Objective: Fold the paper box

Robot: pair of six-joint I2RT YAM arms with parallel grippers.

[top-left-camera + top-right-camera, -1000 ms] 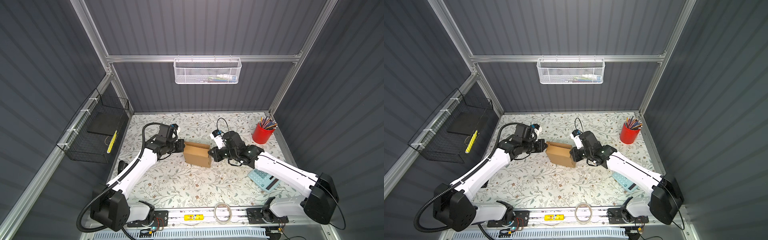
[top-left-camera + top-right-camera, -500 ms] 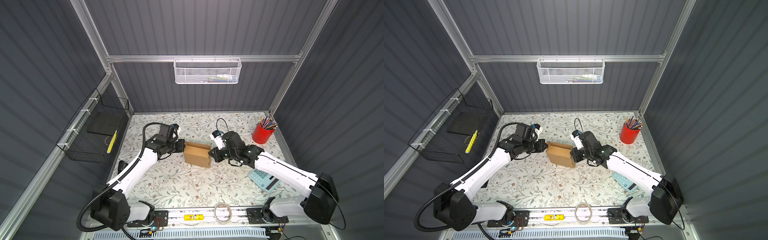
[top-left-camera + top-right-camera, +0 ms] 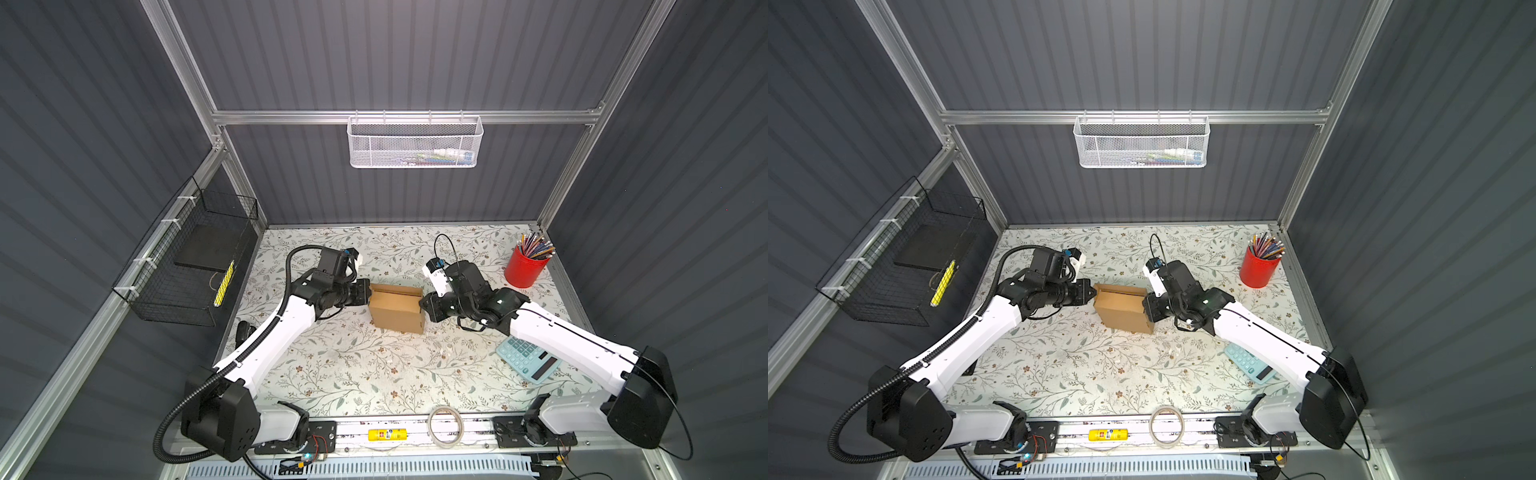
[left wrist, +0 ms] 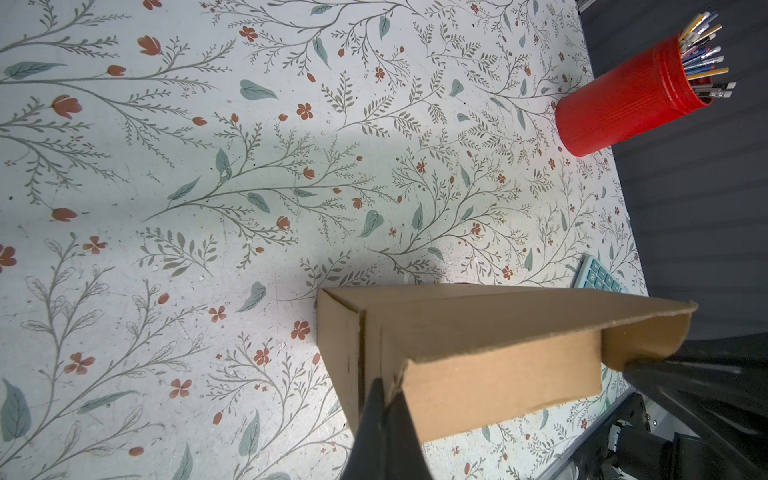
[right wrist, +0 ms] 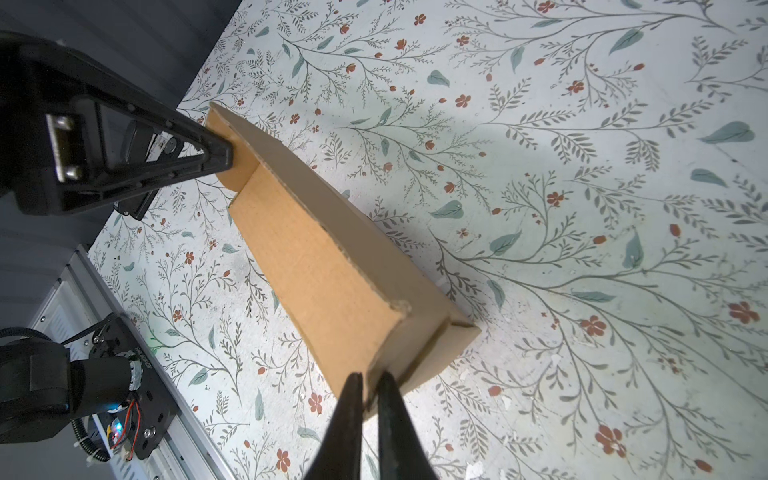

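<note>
You are working near the middle of the flowered table (image 3: 374,374), and the paper box (image 3: 397,309) is sitting there between the two arms in both top views. It is already looking like a box rather than a sheet. The walls are standing and a broad panel is leaning over the body, so I am judging the bulk of the folding as done.

What is remaining, as far as I can tell, is the closing. A dark gap is showing along the top edge, and the panel is not lying flush.

Your left gripper (image 4: 384,401) is pinching one end of the box, its fingers drawn fully together on a thin cardboard edge. Your right gripper (image 5: 370,388) is doing the same at the opposite end, with only the cardboard corner between its nearly touching fingers.

The smallest pieces left are the flaps. The rounded end flap (image 5: 237,168) by the left fingertips is sticking out untucked, and the matching flap (image 4: 644,345) at the right end is standing out too.
</note>
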